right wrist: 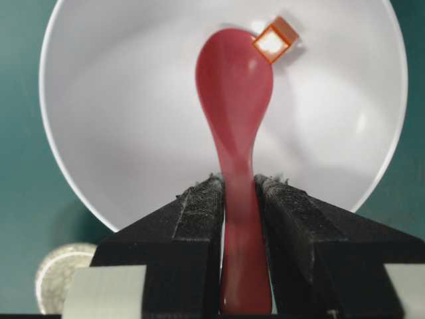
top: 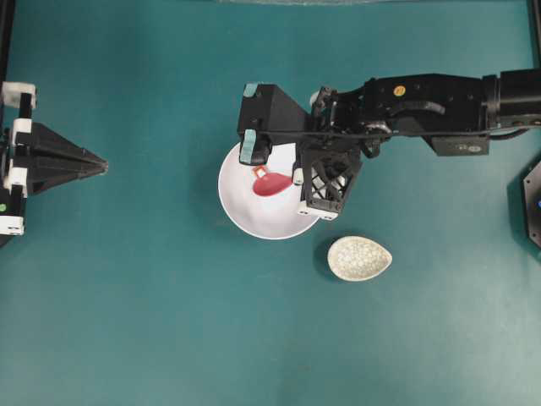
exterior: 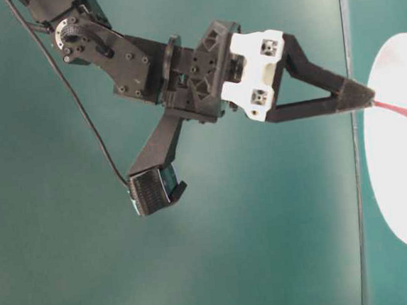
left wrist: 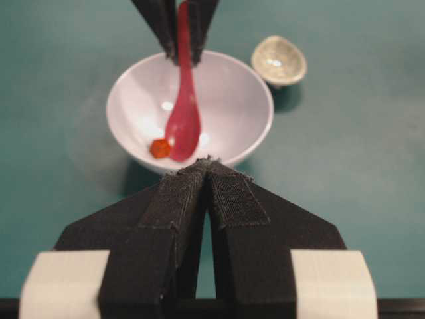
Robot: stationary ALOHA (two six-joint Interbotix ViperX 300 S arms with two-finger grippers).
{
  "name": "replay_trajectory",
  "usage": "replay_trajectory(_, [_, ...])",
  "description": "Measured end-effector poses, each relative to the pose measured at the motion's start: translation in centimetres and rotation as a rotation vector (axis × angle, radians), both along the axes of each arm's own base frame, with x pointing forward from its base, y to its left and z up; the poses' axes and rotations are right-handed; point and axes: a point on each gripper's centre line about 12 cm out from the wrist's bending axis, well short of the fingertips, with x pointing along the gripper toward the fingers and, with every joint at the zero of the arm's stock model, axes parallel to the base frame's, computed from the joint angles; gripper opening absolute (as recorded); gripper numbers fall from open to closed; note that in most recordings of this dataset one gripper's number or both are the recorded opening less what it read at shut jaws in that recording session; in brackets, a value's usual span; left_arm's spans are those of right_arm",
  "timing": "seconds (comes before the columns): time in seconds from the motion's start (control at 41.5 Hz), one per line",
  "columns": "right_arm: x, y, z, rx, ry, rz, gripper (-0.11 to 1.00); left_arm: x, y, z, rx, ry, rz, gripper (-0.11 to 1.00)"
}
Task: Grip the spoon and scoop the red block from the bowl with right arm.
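Note:
My right gripper (right wrist: 239, 183) is shut on the handle of the pink-red spoon (right wrist: 234, 80), whose scoop rests inside the white bowl (right wrist: 119, 119). The tiny red block (right wrist: 274, 41) lies on the bowl's floor against the far left edge of the spoon's tip. From overhead the spoon (top: 272, 186) and the block (top: 260, 172) show in the bowl (top: 245, 211) under the right wrist. The left wrist view has the block (left wrist: 159, 147) beside the spoon (left wrist: 184, 126). My left gripper (top: 100, 162) is shut and empty at the table's left edge, far from the bowl.
A small speckled grey-white teardrop dish (top: 359, 258) sits on the teal table just right of and nearer than the bowl. The right arm (top: 423, 101) stretches in from the right edge. A black fixture (top: 532, 199) stands at the far right.

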Motion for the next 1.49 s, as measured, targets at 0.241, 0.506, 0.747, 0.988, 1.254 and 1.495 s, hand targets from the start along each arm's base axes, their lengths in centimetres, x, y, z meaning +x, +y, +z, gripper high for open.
replay_trajectory(0.241, [0.1, -0.9, 0.2, -0.003, -0.012, -0.020, 0.24, 0.0, 0.0, 0.0, 0.000, 0.000, 0.000, 0.00])
replay_trajectory(0.506, [0.7, -0.9, 0.7, -0.010, -0.050, -0.021, 0.24, 0.0, 0.0, 0.0, 0.000, 0.000, 0.000, 0.00])
replay_trajectory(0.747, [0.8, -0.9, 0.8, -0.012, -0.057, -0.021, 0.24, 0.0, 0.0, 0.0, 0.000, -0.002, 0.000, 0.00])
replay_trajectory(0.988, [1.1, -1.0, 1.0, -0.018, -0.088, -0.025, 0.24, 0.0, 0.0, 0.0, 0.000, 0.000, -0.002, 0.00])
replay_trajectory(1.254, [1.1, -1.0, 1.1, -0.019, -0.096, -0.024, 0.24, 0.0, 0.0, 0.0, 0.002, -0.002, -0.002, 0.00])
replay_trajectory(1.495, [0.9, -1.1, 2.4, -0.024, -0.126, -0.029, 0.24, 0.0, 0.0, 0.0, 0.002, 0.000, -0.002, 0.00])
